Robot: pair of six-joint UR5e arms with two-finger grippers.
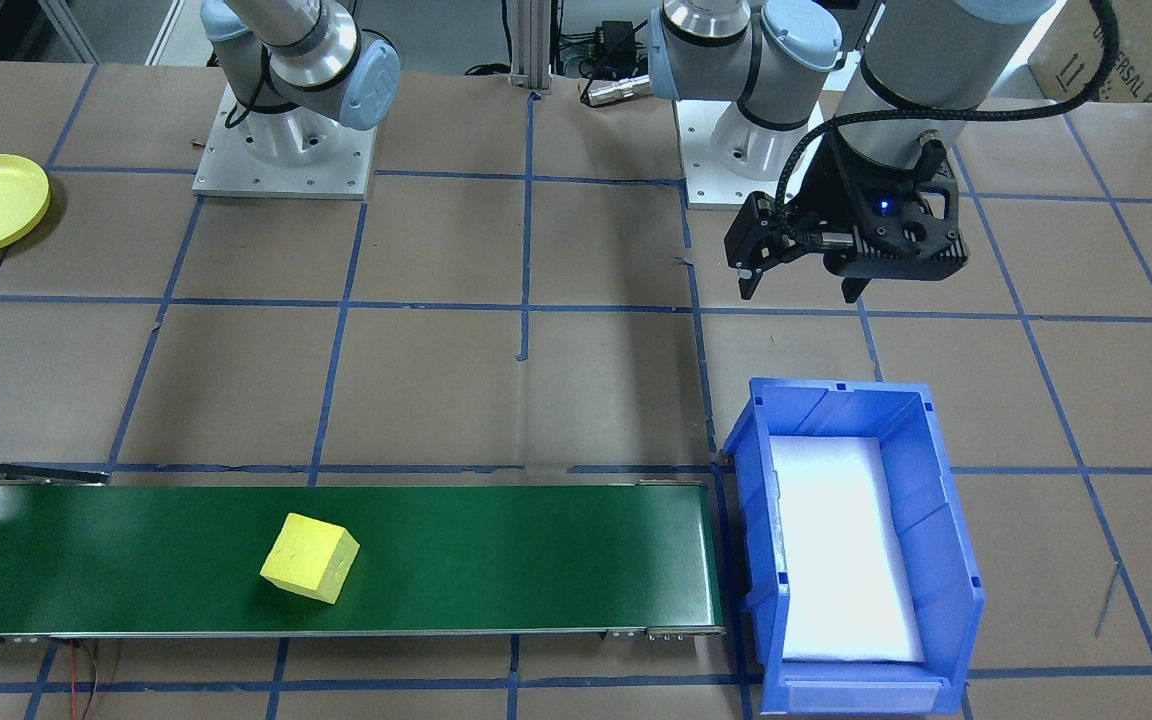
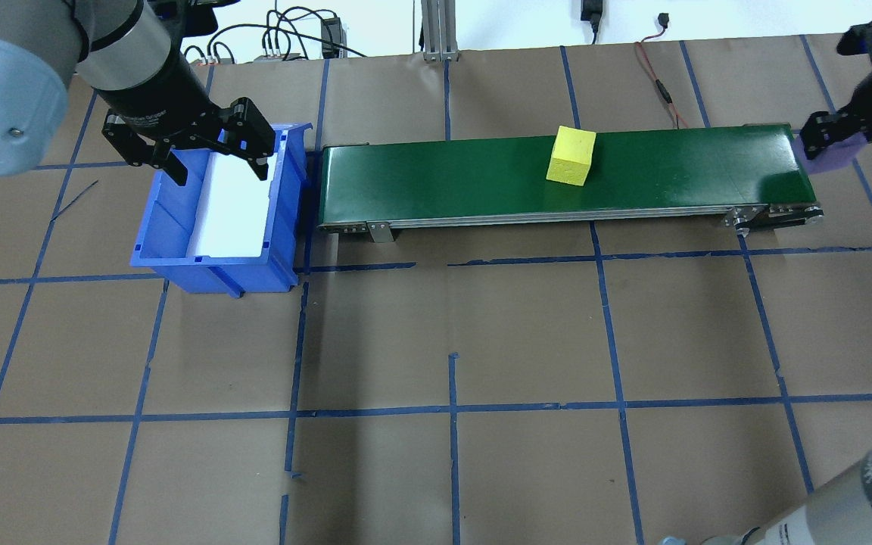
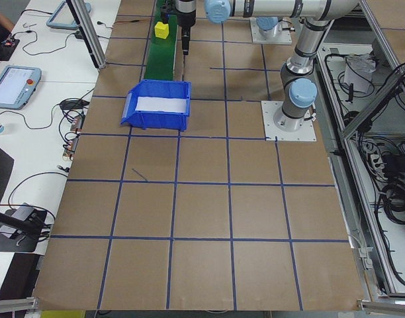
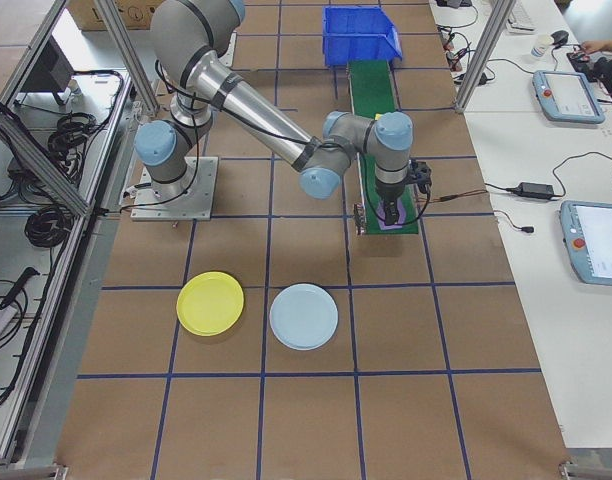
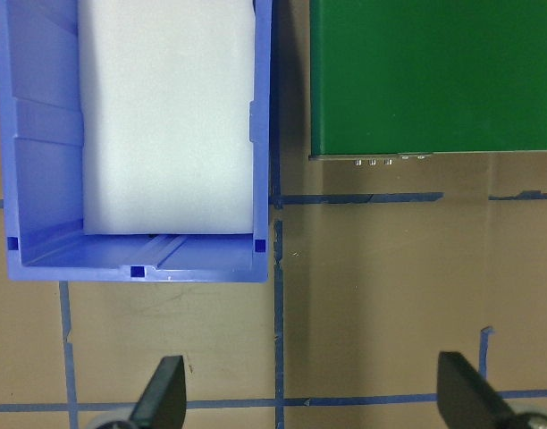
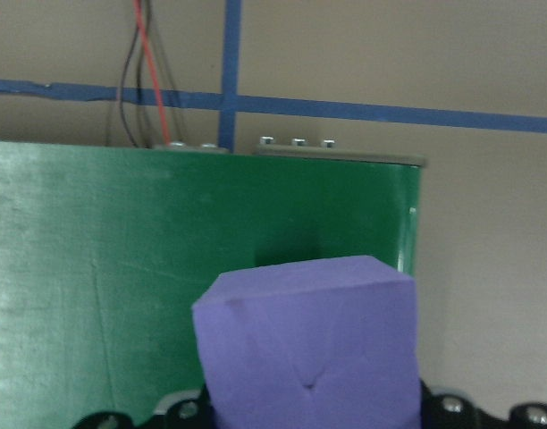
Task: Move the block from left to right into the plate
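In the front-facing view, the yellow block (image 1: 310, 557) is lying on the green conveyor (image 1: 496, 555), and the left gripper (image 1: 804, 283) is hanging wide open, up near the blue bin (image 1: 946, 540). In the overhead view, the right gripper (image 2: 829, 140) is gripping a purple block (image 2: 839, 155) at the belt's right end. In the right wrist view, this block (image 6: 314, 344) looks like light, soft foam, so gripping its flat sides seems best. In the right side view, the yellow plate (image 4: 210, 303) and the blue plate (image 4: 304, 316) are waiting nearby.

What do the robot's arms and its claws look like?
Both arms are shiny silver-grey tubes with pale blue round joint caps. A black corrugated cable runs to the left end effector, which is black with two fingers and a small blue light. The right end effector is black too.
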